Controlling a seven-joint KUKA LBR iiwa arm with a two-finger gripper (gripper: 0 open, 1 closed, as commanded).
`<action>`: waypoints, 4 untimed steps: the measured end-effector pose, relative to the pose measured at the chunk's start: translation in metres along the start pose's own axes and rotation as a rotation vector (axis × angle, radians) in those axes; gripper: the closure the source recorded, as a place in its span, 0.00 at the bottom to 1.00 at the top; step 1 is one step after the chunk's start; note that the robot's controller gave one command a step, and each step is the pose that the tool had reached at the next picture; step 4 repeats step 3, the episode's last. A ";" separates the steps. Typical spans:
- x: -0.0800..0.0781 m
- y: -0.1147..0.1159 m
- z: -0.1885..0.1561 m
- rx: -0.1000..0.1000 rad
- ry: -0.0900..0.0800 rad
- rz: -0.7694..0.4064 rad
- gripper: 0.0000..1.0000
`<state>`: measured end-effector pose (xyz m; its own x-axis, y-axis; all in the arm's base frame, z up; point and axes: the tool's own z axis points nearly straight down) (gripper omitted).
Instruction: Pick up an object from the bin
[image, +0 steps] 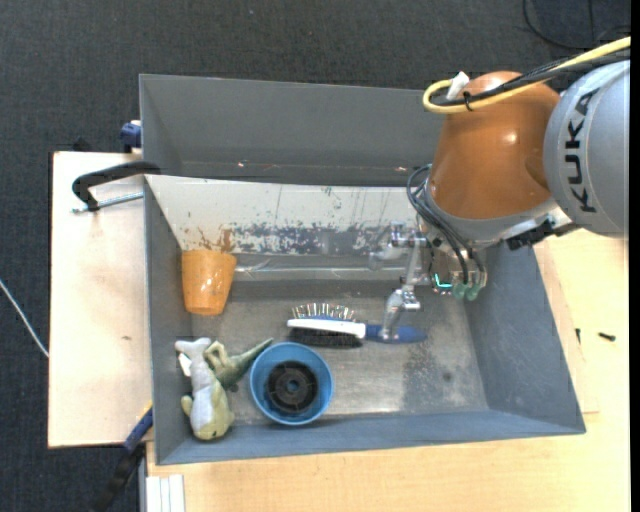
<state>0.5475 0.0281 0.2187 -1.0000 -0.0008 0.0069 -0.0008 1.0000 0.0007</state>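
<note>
Camera view has my claw (402, 303) low in the bin (300, 120), right of middle, just over the blue handle end of the brush (325, 328). Whether it is open or closed I cannot tell. Leftward lie a bowl (290, 384), cup (207, 281) and plush toy (207, 392).

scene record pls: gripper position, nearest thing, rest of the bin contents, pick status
gripper: low in the bin, right of centre, at the brush's blue handle end
nearest thing: brush, white back, blue handle, lying flat mid-bin
other contents: orange cup back left; blue round dish front; plush toy, white and green, front left corner
container: bin, grey metal
pick status: brush on the floor, not lifted
</note>
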 end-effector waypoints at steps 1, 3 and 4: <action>0.020 0.024 0.144 0.000 -0.018 -0.118 0.00; 0.015 0.061 0.005 0.000 -0.019 -0.351 1.00; 0.015 0.061 0.005 0.000 -0.019 -0.351 1.00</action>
